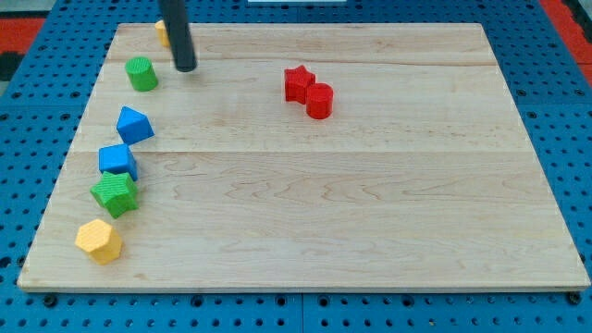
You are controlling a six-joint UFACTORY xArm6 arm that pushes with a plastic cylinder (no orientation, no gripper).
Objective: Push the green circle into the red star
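We are looking down on a pale wooden board [370,231] lying on a blue pegboard surface [37,111], and we are reading it from the left of the frame to the right. In the lower left a yellow hexagon-like block [98,240] is sitting nearest the board's bottom edge; just above it a green star-shaped block [115,192] is lying, and it is touching or all but touching a blue cube-like block [117,160] above it. A little higher a second blue block [135,124], angular and tilted, is standing slightly apart from that one. In the upper left the green circle [141,73] is resting on its own, near the board's left edge. Just to its right we are carrying no claw at all: the arm is ending in a straight dark rod, so there is nothing to open, close or clamp, and it is holding nothing. Our tip [186,68] is standing on the board just right of the green circle, with a narrow strip of bare wood showing between them, so it is not touching that block. Behind the rod, at the frame's top, a yellow block [162,32] is peeking out, mostly hidden, and we cannot tell its shape. Farther right, above the board's centre, the red star [298,82] is lying well apart from the green circle, and a red cylinder [319,101] is pressing against its lower right side.
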